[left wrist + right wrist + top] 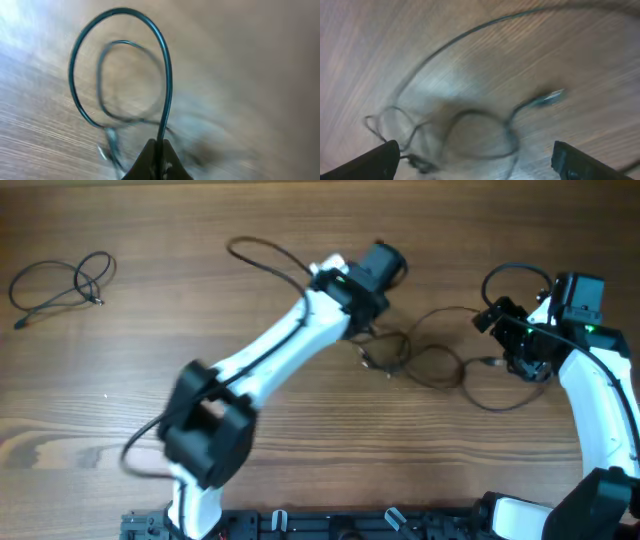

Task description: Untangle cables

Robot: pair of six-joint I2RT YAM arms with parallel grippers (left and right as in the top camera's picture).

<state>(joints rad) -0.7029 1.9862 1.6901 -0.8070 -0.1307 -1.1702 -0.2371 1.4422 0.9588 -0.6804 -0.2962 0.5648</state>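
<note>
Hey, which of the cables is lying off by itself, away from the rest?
The looped cable at the far left, alone on the wood. The other cables overlap in one tangle right of centre.

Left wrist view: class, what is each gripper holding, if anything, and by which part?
The left gripper pinches a thin dark cable along its cord, a loop rising beyond the fingers. The right gripper is open, holding nothing.
</note>
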